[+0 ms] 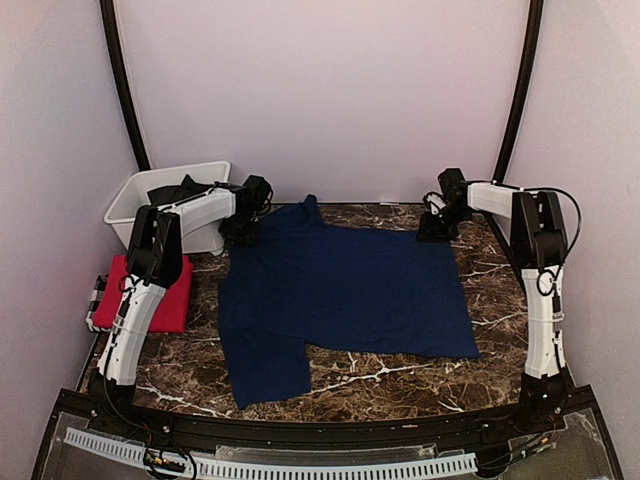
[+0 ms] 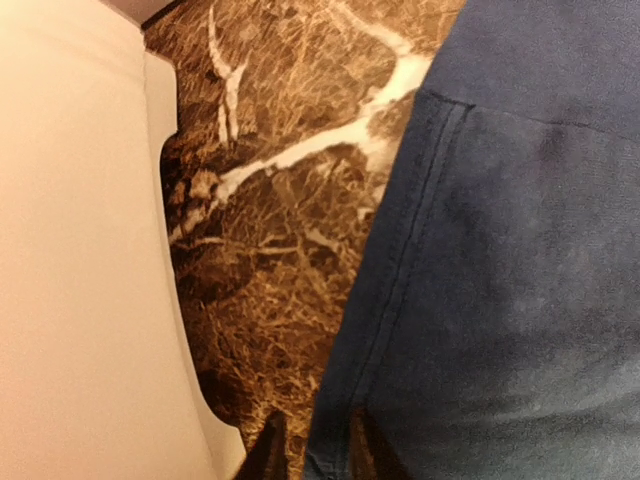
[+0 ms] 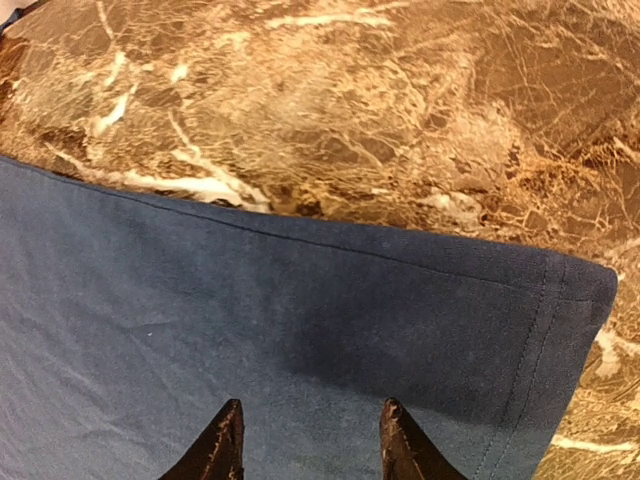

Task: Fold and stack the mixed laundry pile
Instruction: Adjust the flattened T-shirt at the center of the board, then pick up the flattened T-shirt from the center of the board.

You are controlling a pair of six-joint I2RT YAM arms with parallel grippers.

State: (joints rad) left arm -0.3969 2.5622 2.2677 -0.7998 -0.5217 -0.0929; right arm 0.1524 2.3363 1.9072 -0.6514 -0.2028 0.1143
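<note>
**Position of goods.** The navy blue T-shirt (image 1: 340, 290) lies spread flat across the middle of the counter (image 1: 400, 375). One sleeve points toward the far edge and the other toward the near edge. The red T-shirt (image 1: 178, 300) sits folded at the left edge. A dark garment (image 1: 175, 190) rests in the white bin (image 1: 185, 168) at the far left corner.

**End effectors.** The left end effector (image 2: 318, 455) is low at the shirt's far left portion, just beside the bin. Its fingers stand narrowly astride a stitched hem. They no longer pinch the cloth. The right end effector (image 3: 310, 445) is over the shirt's far right corner in a released state. Its fingers are apart and the cloth between them is flat and ungathered.

**Step in hand, as judged.** Both arms have just let go of the shirt's far edge, after laying it out flat.

**Recommendations.**
- The right fingers should go down onto the cloth just inside the stitched corner and gather fabric before closing. A bite on the very edge may slip.
- A new left hold should be confirmed before any lift. The hem sits at the fingertips only, so a deeper bite would be safer.
- Both arms should lift together and level, so the far edge stays taut and straight.
- The lift should be low, and the far edge should be laid squarely onto the near edge.
- The left arm should keep clear of the bin wall.
</note>
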